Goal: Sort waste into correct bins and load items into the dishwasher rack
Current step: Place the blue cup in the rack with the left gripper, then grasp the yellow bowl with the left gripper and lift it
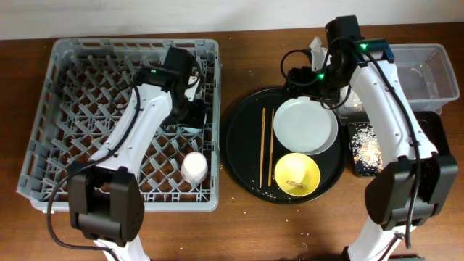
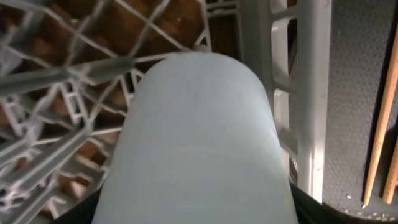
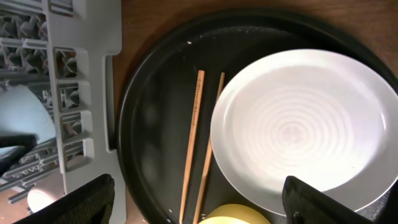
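Note:
My left gripper (image 1: 190,109) is opening around the light blue cup (image 2: 199,143), which fills the left wrist view, over the right side of the grey dishwasher rack (image 1: 65,87). The pale pink cup (image 1: 194,167) stands in the rack near its front right. My right gripper (image 1: 303,81) is wide open and empty (image 3: 199,199) above the white plate (image 1: 304,125). Two chopsticks (image 1: 267,145) lie left of the plate. The yellow bowl (image 1: 297,174) holds a brown bit. The clear tub (image 1: 428,72) and the shallow black tray (image 1: 370,148), which holds rice grains, stand at the right.
The plate, bowl and chopsticks rest on a large round black tray (image 1: 243,138) between the rack and the bins. A few rice grains lie on its front edge. The right wrist view shows the rack wall (image 3: 87,37) close to the round tray's left rim.

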